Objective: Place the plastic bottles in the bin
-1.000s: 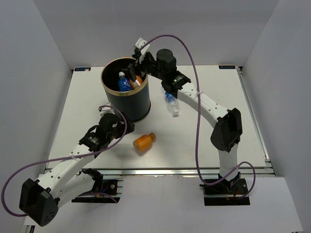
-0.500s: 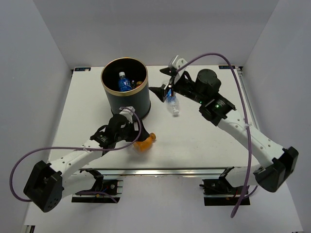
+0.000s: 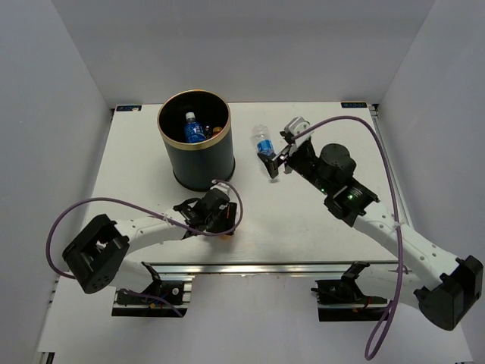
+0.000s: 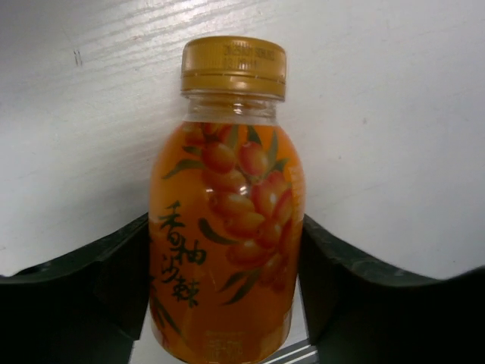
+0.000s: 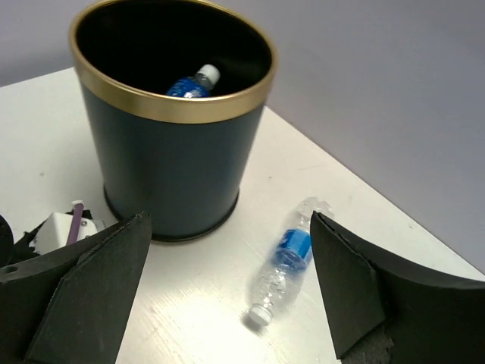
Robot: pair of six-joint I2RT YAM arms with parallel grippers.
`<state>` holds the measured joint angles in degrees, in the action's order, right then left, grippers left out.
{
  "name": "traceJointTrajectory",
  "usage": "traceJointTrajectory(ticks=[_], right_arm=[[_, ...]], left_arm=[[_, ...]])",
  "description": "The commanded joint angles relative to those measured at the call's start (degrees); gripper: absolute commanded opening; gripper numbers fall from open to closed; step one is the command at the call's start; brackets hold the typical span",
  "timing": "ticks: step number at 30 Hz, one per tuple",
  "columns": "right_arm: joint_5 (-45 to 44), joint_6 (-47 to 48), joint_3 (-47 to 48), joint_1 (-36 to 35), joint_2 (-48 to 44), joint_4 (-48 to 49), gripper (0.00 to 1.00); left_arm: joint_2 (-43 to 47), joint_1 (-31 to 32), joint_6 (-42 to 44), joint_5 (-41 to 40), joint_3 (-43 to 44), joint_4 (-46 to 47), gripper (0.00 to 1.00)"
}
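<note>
An orange bottle (image 4: 225, 227) with a gold cap lies on the white table, filling the left wrist view. My left gripper (image 4: 225, 258) is closing on it, a dark finger at each side. From above, that gripper (image 3: 219, 218) covers the bottle near the front edge. A clear bottle (image 3: 264, 142) with a blue label lies right of the dark bin (image 3: 198, 163). My right gripper (image 3: 282, 145) hovers open beside the clear bottle (image 5: 286, 262), holding nothing. Inside the bin (image 5: 167, 110) a clear bottle (image 5: 189, 83) and an orange one (image 3: 218, 130) show.
Grey walls close the table on three sides. The left arm's purple cable (image 3: 98, 203) loops over the front left of the table. The right arm's cable (image 3: 356, 125) arcs over the right side. The table's front rail (image 3: 250, 267) runs just in front of the left gripper.
My left gripper has come down onto the orange bottle near the front and is closing on it. My right arm has pulled back from the bin and now hangs by the clear bottle.
</note>
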<state>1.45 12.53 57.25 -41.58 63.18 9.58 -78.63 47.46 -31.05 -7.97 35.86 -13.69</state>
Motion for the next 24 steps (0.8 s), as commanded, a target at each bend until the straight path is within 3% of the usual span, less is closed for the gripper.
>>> traceJointTrajectory(ticks=[1,7,9,13,16,18,20,24], right_arm=[[-7.0,-1.8,-3.9,0.4,-4.8,7.6,0.89],[-15.4,-2.8,-5.9,0.4,-9.5,6.8,0.89],[-20.4,-6.5,-6.5,0.5,-10.2,7.3,0.89],[-21.6,-6.3,-7.8,0.5,-11.7,8.8,0.89],[-24.8,-6.8,-7.9,0.5,-12.5,8.2,0.89],[-27.0,-6.6,-7.6,0.5,-13.1,6.4,0.89],[-28.8,-6.0,-7.9,0.5,-14.1,6.5,0.89],[-30.0,-5.6,-9.2,0.6,-15.8,7.6,0.89]], left_arm=[[-0.1,0.7,-0.2,-2.7,4.1,-0.5,0.73],[7.3,2.1,0.6,-0.5,7.7,-0.6,0.55],[9.9,2.9,3.1,1.3,10.5,0.2,0.55],[13.6,3.1,5.4,6.4,17.2,4.3,0.58],[13.2,3.0,6.1,0.7,24.9,3.9,0.59],[11.0,2.9,6.1,-10.5,32.0,1.0,0.65],[8.5,2.0,6.6,-21.3,37.1,-1.5,0.63],[0.3,-8.5,5.0,-24.8,48.0,-7.4,0.59]])
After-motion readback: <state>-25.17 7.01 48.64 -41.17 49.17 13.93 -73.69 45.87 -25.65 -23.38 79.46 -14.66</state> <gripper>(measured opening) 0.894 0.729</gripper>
